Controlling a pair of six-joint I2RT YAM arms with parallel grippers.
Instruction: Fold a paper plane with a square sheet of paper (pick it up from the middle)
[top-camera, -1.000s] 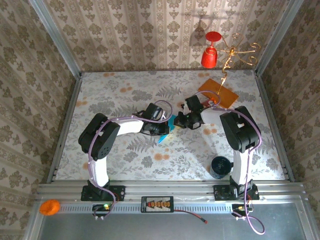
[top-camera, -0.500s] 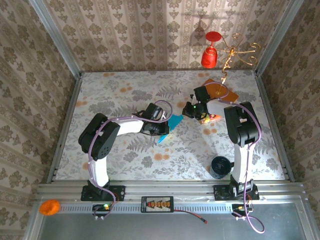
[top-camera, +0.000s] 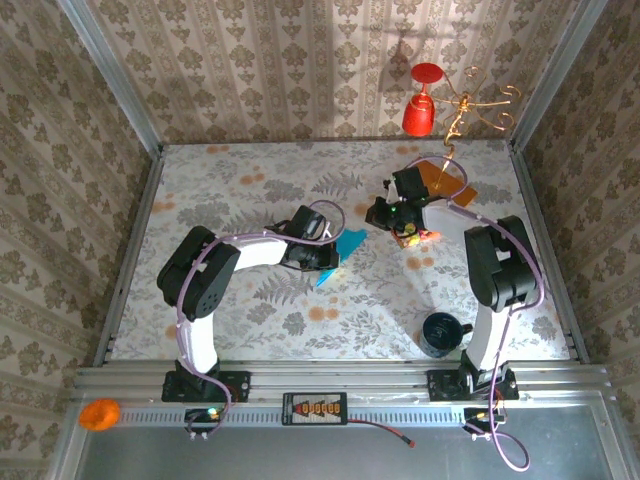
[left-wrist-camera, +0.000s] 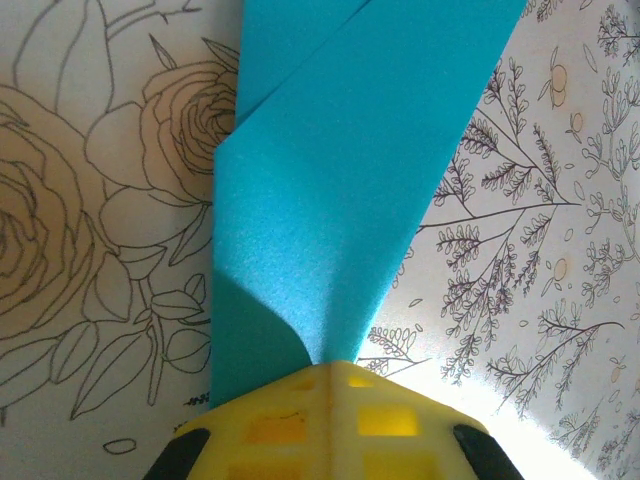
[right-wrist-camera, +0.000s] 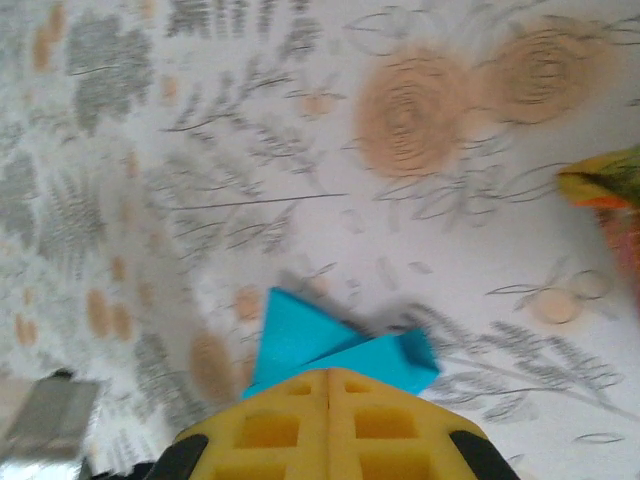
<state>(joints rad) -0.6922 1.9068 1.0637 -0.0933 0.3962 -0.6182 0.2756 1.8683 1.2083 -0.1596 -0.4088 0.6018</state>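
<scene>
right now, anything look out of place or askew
Nothing spilled or damaged. The teal paper sheet is half folded, layers askew, pinched in the left gripper; a red-and-yellow snack packet lies loose nearby.

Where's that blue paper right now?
Mid-table in the top view, the teal paper is pinched in the left gripper, left of the snack packet.

Partly folded teal-blue paper sheet
Plain, creased into overlapping diagonal layers, it sits mid-frame in the top view, tapering toward the lower left.
</scene>
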